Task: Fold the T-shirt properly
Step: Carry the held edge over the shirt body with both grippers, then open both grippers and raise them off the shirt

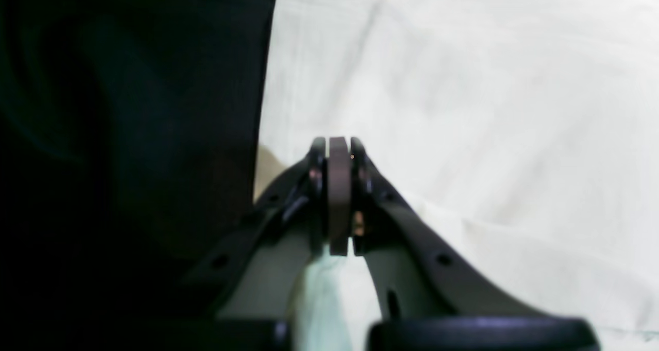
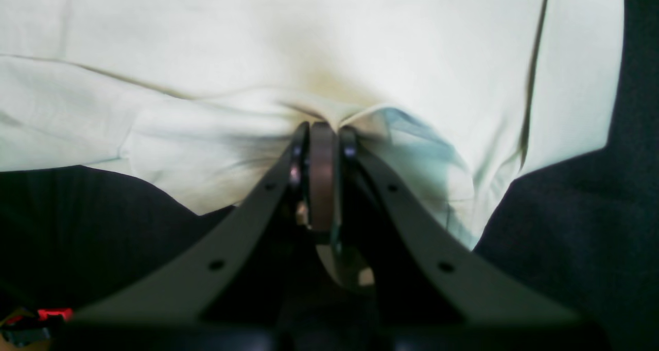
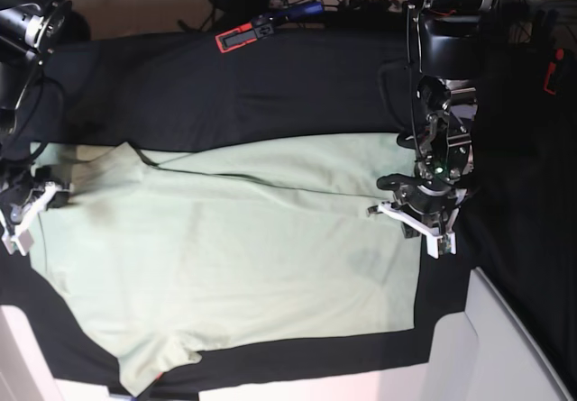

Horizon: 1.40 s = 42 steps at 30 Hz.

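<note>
Evidently the T-shirt (image 3: 234,266) lies spread on the black cloth (image 3: 270,95) — light, limp, creasing readily. Left gripper (image 3: 424,221) and right gripper (image 3: 32,205) each pinch opposite edges — hems give the surest hold.

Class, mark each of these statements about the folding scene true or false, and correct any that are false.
1. The T-shirt lies on a black cloth. True.
2. The right gripper is open. False: it is shut, pinching shirt fabric.
3. The left gripper is shut. True.
4. The shirt is bright red. False: it is pale mint-green.
5. Both arms are at the same end of the shirt. False: they are at opposite ends.
</note>
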Available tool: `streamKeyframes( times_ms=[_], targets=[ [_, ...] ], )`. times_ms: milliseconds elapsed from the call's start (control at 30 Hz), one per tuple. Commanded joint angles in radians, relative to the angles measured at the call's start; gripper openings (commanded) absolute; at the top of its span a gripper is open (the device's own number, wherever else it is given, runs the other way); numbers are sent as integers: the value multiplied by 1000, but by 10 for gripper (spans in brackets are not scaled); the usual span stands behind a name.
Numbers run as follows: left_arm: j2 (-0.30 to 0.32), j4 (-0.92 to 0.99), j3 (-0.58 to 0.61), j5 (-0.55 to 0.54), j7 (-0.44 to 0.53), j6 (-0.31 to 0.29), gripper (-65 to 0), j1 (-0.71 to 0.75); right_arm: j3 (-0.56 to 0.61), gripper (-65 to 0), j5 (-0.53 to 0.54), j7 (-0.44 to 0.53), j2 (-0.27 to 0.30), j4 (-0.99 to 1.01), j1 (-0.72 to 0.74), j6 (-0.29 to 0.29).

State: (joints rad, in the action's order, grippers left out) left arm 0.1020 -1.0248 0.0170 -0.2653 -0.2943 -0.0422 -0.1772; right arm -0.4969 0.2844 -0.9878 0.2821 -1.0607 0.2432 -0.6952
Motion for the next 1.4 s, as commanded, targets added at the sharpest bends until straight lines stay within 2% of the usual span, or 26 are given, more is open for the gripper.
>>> streamKeyframes(
  times_ms=[0,167,333,633,767,867,1067,1133,1200,1233,1300,1367],
  targets=[
    [5,-19,1,-1,27,-3,-650,-26,1,-647,13,16,21,-14,21,-3],
    [6,-16,1,1,27,-3,-650,-63,1,-647,13,16,21,-14,21,-3],
    [6,-15,1,1,27,-3,-650,-58,79,-647,13,20,21,-16,21,-3],
    [6,-15,-9,-1,27,-3,-650,-32,90,-647,13,96,16,-11,41,-3],
    [6,-15,-10,-1,27,0,-650,-25,90,-647,13,131,21,49,64,-3],
    [6,-15,-10,-1,27,0,-650,-23,90,-647,13,174,21,73,64,44],
    [6,-15,-12,-1,27,1,-650,-26,80,-640,14,243,16,73,64,78],
    [6,-15,-12,-1,27,1,-596,-28,80,-635,14,255,16,73,64,98],
    [6,-15,-12,-1,25,1,-489,-28,80,-586,14,261,16,73,64,99],
    [6,-15,-12,-1,25,1,-435,-28,79,-540,14,261,16,70,64,99],
    [6,-21,-13,-2,25,1,-324,-29,62,-403,16,261,16,67,64,98],
    [20,-25,-13,-4,25,1,-257,-29,19,-279,17,261,16,67,64,95]
  ],
)
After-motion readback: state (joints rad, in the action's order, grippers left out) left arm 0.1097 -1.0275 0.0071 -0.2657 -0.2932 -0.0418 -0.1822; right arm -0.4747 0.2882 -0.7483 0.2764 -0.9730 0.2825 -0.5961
